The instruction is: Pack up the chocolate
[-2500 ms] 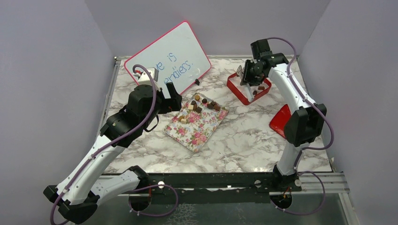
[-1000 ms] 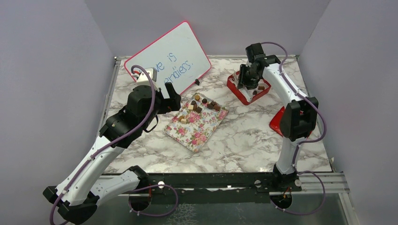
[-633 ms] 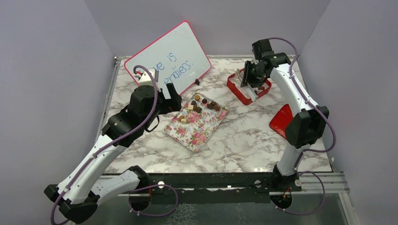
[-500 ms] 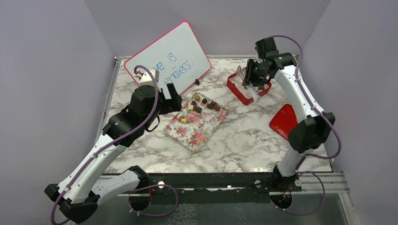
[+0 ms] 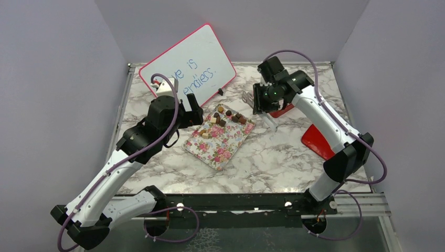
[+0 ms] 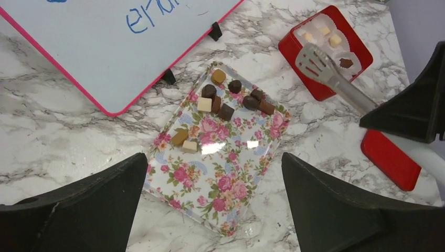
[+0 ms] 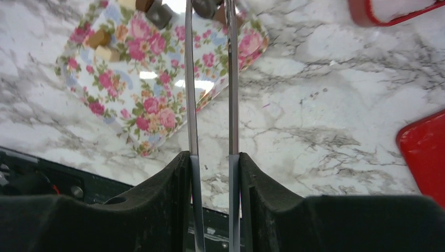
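Note:
Several brown, dark and cream chocolate pieces [image 5: 226,116] lie at the far end of the floral tray [image 5: 218,144]; they also show in the left wrist view [image 6: 231,100] and the right wrist view [image 7: 157,13]. A few more sit in the red box [image 6: 289,48]. My right gripper [image 5: 265,100] is shut on metal tongs [image 6: 328,76], whose arms [image 7: 190,105] point at the tray's far corner; the tong head looks empty. My left gripper [image 6: 214,157] is open and empty, hovering above the tray [image 6: 225,178].
A pink-edged whiteboard [image 5: 189,65] leans at the back left, close behind the tray. The red lid [image 5: 317,140] lies at the right, also in the left wrist view [image 6: 391,160]. The red box [image 5: 283,110] is mostly hidden under my right arm in the top view.
My right arm has swung left from over the red box toward the tray's far corner, carrying the tongs. The left arm has barely moved.

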`<action>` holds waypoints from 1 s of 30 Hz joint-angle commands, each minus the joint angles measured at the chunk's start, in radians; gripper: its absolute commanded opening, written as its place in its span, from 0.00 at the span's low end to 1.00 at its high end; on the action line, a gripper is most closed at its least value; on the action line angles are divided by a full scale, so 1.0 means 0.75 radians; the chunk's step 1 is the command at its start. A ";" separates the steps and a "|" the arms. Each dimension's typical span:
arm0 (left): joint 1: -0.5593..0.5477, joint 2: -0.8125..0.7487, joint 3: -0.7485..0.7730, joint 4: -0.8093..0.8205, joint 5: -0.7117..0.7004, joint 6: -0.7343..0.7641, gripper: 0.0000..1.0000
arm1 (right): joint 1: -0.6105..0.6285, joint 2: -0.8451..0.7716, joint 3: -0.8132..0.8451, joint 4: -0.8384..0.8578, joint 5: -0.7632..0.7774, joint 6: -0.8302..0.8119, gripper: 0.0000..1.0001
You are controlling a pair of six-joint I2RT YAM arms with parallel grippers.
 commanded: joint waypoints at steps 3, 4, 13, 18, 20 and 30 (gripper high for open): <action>0.006 -0.034 -0.013 0.021 -0.067 -0.004 0.99 | 0.158 -0.025 -0.077 -0.020 0.112 -0.017 0.40; 0.004 -0.041 -0.016 0.022 -0.073 -0.004 0.99 | 0.173 -0.015 -0.092 -0.024 0.126 -0.030 0.40; 0.005 -0.047 -0.028 0.046 -0.060 -0.012 0.99 | 0.182 0.016 -0.238 0.036 0.157 -0.138 0.43; 0.004 -0.043 -0.037 0.054 -0.067 -0.002 0.99 | 0.181 0.075 -0.270 0.075 0.133 -0.167 0.44; 0.004 -0.037 -0.031 0.054 -0.062 0.003 0.99 | 0.181 0.107 -0.256 0.086 0.146 -0.187 0.44; 0.004 -0.046 -0.046 0.056 -0.072 0.000 0.99 | 0.181 0.209 -0.225 0.114 0.169 -0.239 0.45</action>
